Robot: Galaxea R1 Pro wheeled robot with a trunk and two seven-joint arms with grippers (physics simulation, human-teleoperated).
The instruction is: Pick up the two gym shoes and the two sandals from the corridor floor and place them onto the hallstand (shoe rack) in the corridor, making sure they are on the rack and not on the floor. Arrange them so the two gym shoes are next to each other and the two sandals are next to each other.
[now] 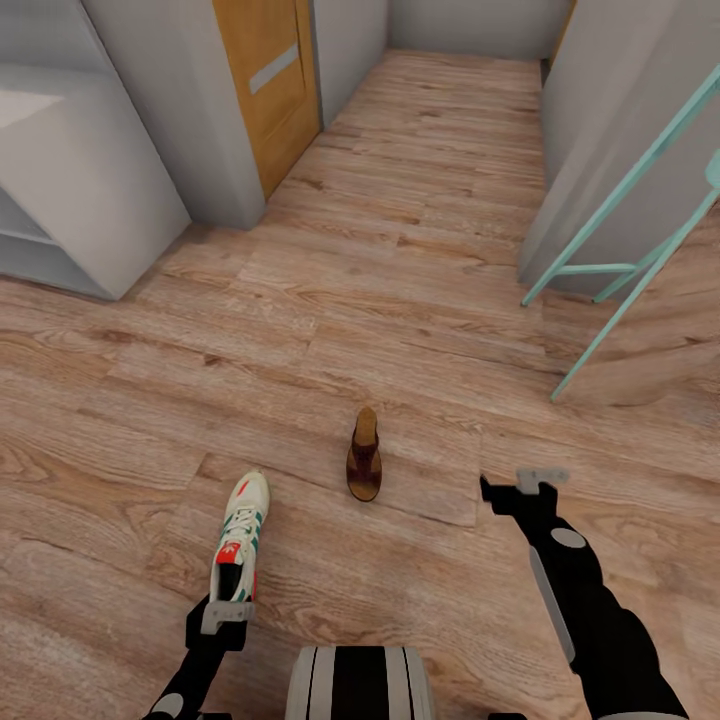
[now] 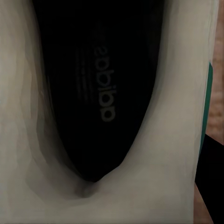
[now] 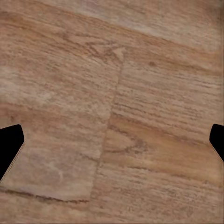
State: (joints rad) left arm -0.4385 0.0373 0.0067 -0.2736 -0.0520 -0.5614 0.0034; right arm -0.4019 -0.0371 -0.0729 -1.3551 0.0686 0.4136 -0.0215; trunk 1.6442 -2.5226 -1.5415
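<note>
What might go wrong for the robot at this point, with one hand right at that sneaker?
The left gripper sits at the heel of the gym shoe; the wrist view looks straight into its opening, so a grip on the thin heel rim may slip. The sandal lies close ahead on the corridor floor, so rolling forward might push it. The right gripper hangs open over bare floor, near the teal stool legs.
</note>
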